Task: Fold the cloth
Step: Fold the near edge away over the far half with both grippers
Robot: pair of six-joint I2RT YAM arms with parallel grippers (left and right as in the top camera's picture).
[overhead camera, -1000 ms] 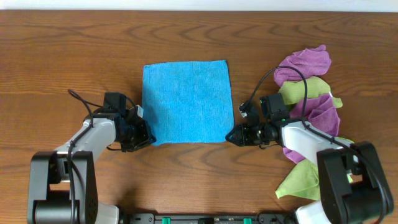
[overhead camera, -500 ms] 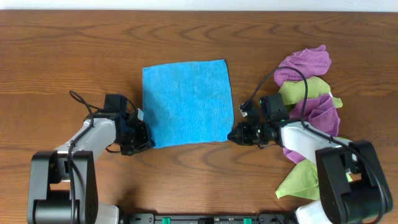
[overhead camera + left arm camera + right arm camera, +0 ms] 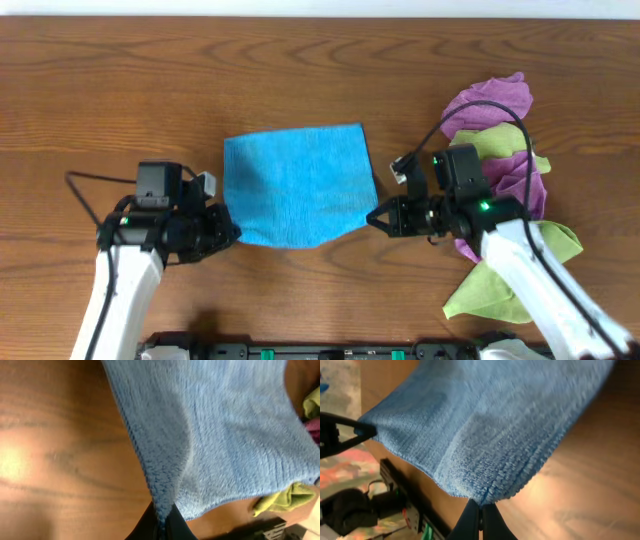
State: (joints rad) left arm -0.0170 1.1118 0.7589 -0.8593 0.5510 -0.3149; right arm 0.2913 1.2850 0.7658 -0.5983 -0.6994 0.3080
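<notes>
Two arms: both are at the near edge of the blue cloth (image 3: pixel 295 185), one on each corner.
Left gripper (image 3: pixel 232 232): jaws are clamped on the cloth's near-left corner. The wrist view shows fabric pinched between the black fingertips with no gap.
Right gripper (image 3: pixel 373 217): jaws are clamped on the near-right corner. Its wrist view shows the same, fabric caught right at the tips.
Cloth position: centre of the table (image 3: pixel 120 80), between the two arms. The far edge looks flat on the wood. The near edge is held up at both corners and bows toward the robot in the middle.
Cloth shape: one layer, no fold over itself yet. In both wrist views it drapes away from the grip with a soft ridge running out from the pinch point.
Pile (image 3: pixel 500 150): purple and green cloths are bunched at the right side of the table, beside and partly under the right arm. They are apart from the blue cloth.
Table surface: brown wood grain, with a light glare patch in the left wrist view.
Fold status: not done.
</notes>
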